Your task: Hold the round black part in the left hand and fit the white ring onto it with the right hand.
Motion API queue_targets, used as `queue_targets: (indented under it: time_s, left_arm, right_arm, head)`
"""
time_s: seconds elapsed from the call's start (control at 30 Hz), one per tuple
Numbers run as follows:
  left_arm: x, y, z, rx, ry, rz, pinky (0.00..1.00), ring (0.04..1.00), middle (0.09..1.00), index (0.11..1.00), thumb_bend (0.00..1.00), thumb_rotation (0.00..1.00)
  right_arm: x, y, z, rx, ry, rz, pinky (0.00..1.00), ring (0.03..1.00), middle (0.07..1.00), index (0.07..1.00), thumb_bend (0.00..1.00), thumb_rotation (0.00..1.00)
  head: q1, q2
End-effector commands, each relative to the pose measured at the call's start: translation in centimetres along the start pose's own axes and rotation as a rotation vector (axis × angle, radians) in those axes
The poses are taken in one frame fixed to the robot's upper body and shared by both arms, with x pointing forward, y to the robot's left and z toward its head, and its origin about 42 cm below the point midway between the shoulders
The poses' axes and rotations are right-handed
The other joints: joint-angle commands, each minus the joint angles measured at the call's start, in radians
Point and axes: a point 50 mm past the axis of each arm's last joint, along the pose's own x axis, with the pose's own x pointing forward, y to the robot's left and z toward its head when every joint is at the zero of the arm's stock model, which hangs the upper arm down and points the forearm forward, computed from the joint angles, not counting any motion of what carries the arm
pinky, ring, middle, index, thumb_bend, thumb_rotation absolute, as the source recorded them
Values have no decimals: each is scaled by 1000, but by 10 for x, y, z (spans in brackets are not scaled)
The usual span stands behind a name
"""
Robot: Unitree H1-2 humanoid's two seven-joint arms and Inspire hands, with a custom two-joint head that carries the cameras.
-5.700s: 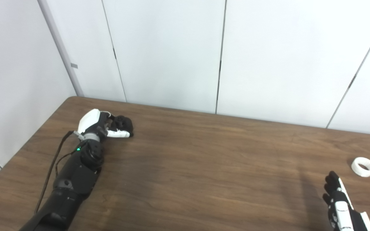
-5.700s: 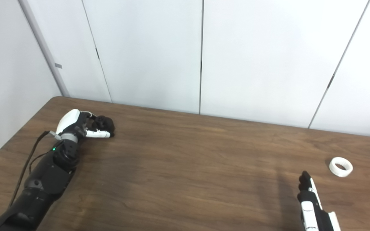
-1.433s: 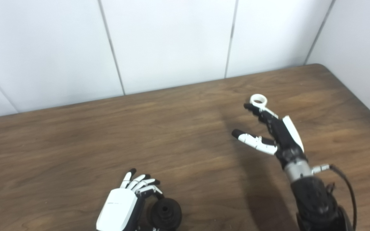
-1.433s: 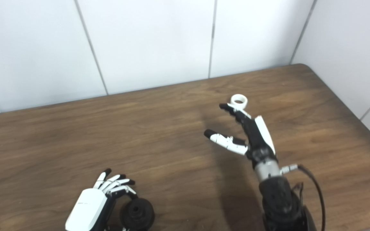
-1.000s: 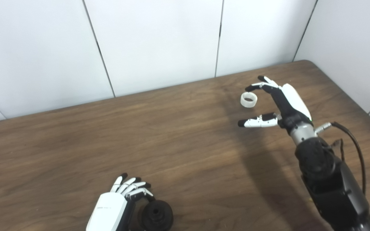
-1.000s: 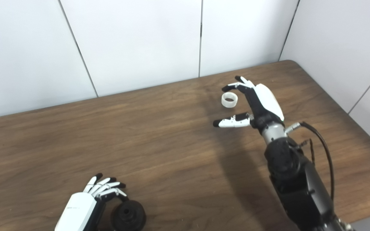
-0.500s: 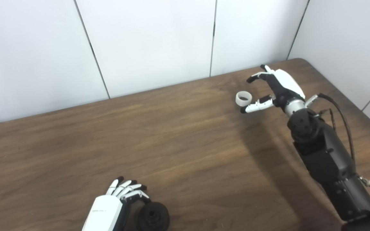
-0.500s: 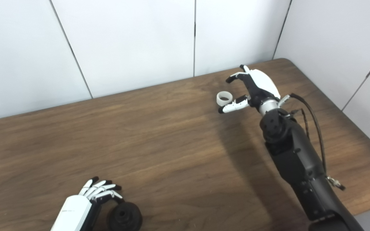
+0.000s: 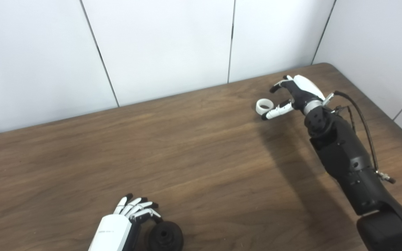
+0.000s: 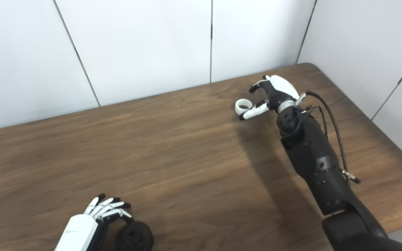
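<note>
The round black part (image 9: pixel 165 238) sits at the bottom edge, against my left hand (image 9: pixel 117 230). Its fingers (image 9: pixel 141 209) curl onto the part's far side and its thumb is cut off by the picture edge. The white ring (image 9: pixel 264 104) lies flat on the brown table (image 9: pixel 201 157) near the far right corner. My right hand (image 9: pixel 293 94) is open around the ring. Its thumb (image 9: pixel 274 112) lies just beside the ring on the near side, and the curled fingers (image 9: pixel 278 85) hang to the ring's far right, apart from it. The ring also shows in the right eye view (image 10: pixel 242 104).
White wall panels (image 9: pixel 169 42) stand right behind the table's far edge and along its right side. The table's far right corner (image 9: pixel 323 65) is close to my right hand. A black cable (image 9: pixel 359 111) loops off my right forearm.
My right hand has reached farther and come down by the ring, and its thumb has swung in beside it. The ring has not moved. The left hand and black part are still.
</note>
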Motion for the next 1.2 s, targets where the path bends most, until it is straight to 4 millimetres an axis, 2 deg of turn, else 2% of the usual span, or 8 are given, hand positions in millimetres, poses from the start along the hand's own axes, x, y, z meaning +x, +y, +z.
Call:
queue_targets:
  time_s: [0.0,0.37,0.7,1.17]
  left_arm:
    - [-5,-1,-3,20,17,-32,972,859,765,484,523,49]
    - [-7,-3,-1,16,18,-31,971,862,767,484,523,48]
    - [-6,-5,0,13,21,-27,978,861,766,484,523,49]
    - [-6,-3,4,16,20,-32,977,865,771,484,523,49]
  right_arm:
    - [8,-26,17,-13,-28,-68,1000,1000,973,741,859,254]
    - [16,-16,23,-15,-7,-35,1000,1000,946,705,851,224]
    - [19,-8,29,3,-9,-20,1000,1000,949,707,847,260]
    - [19,-9,26,12,-2,-27,1000,1000,938,676,830,250]
  head:
    - [1,0]
    - [6,3]
    - [19,5]
    - [25,8]
